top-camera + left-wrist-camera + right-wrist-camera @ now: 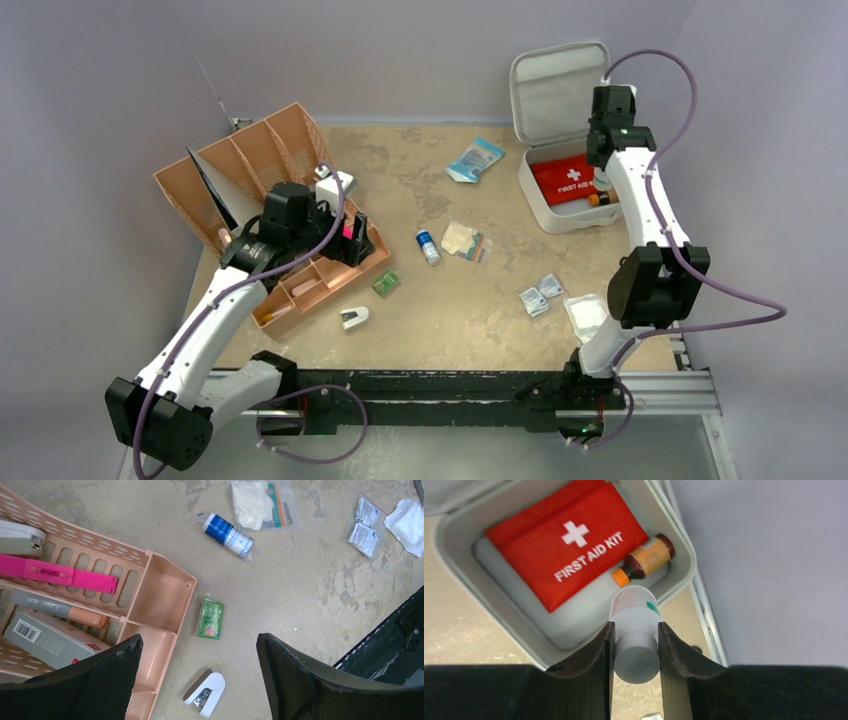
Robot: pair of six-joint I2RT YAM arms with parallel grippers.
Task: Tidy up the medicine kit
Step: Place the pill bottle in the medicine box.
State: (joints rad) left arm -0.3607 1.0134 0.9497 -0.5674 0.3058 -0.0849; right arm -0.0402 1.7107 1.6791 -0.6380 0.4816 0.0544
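The right arm (650,210) stretches to the open kit (560,222) at the table's (450,300) far right corner. The right gripper (636,628) pinches a white bottle (636,612) over the kit's rim. The left gripper (197,640) hangs wide open, empty, above the tray's (165,595) corner.

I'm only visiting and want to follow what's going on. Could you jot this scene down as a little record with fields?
Kit: light grey medicine kit, lid open
Inside kit: red pouch; brown bottle with orange cap
Right gripper: shut on a white bottle with a grey cap, over the kit's rim
Left gripper: open, holding nothing, above the organizer tray's corner
Loose on table: green packet, blue-labelled vial, other small packets
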